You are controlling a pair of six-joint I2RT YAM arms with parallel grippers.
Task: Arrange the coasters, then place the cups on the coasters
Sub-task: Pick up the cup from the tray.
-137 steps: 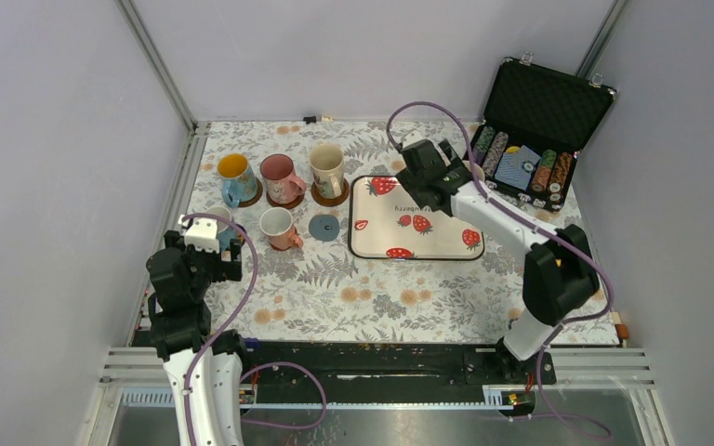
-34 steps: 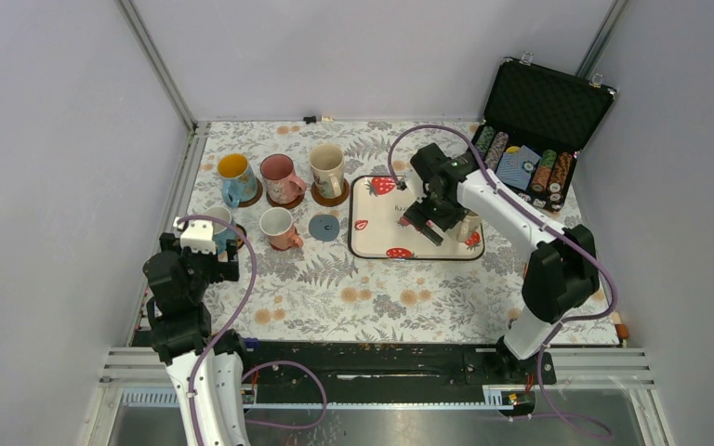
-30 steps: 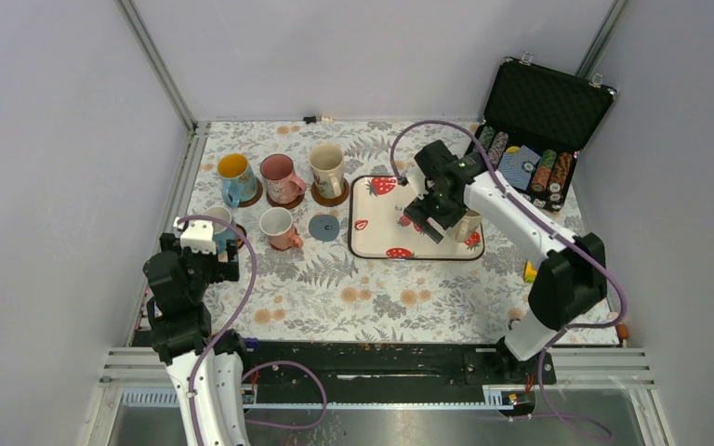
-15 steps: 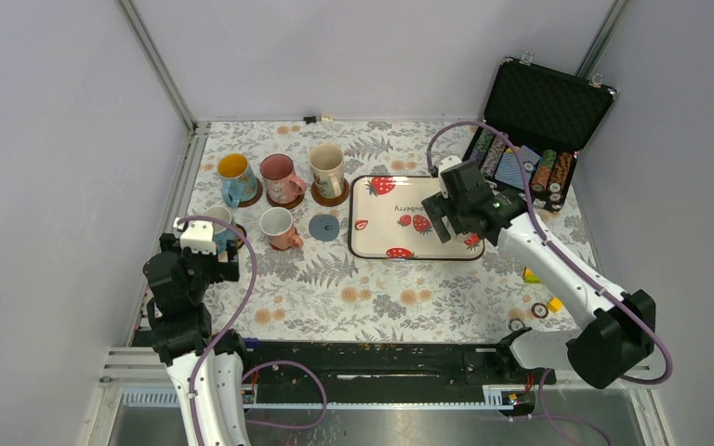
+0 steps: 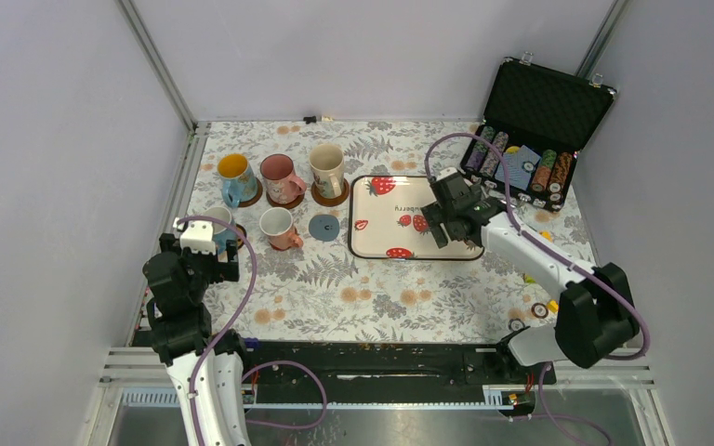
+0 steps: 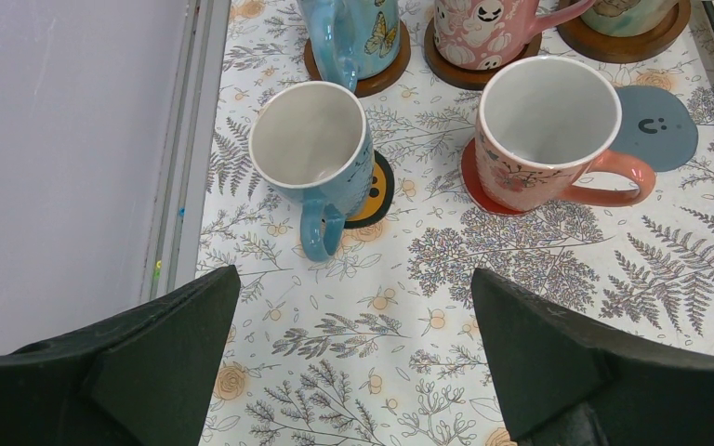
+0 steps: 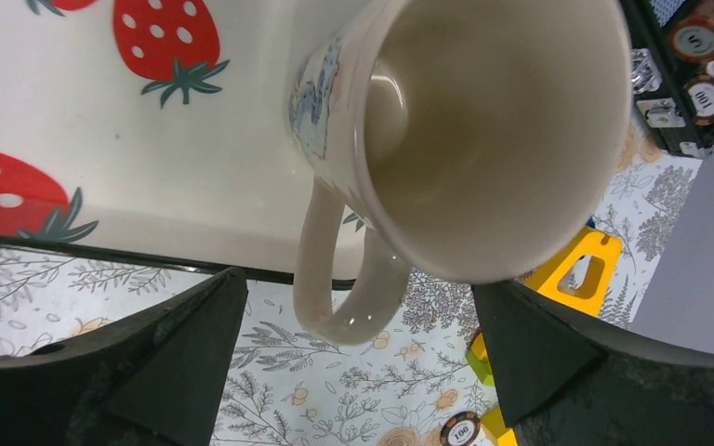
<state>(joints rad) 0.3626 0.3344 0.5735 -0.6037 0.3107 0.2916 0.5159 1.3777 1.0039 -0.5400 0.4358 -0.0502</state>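
- The left fingers (image 6: 163, 348) hang spread wide and empty at the 9 o'clock edge of the surface (image 5: 353, 288).
- Just ahead of them, the white-and-blue mug (image 6: 309, 149) stands on the black coaster with an orange centre (image 6: 378, 190), its handle toward 6 o'clock.
- At its 3 o'clock, the white mug with a pink handle (image 6: 548, 130) sits on the red coaster (image 6: 472, 177). The grey-blue coaster (image 6: 658, 125) beside it carries nothing.
- Toward 12 o'clock, the blue mug (image 5: 234, 177), the pink mug (image 5: 282, 178) and the first cream mug (image 5: 327, 170) each stand on one of the brown coasters (image 6: 386, 74).
- The right fingers (image 7: 149, 353) are spread on either side of the second cream mug (image 7: 483, 121), with no visible contact. It stands at the 4 o'clock corner of the strawberry tray (image 5: 381, 228).
- An open chip case (image 5: 539, 111) sits at 1 o'clock.
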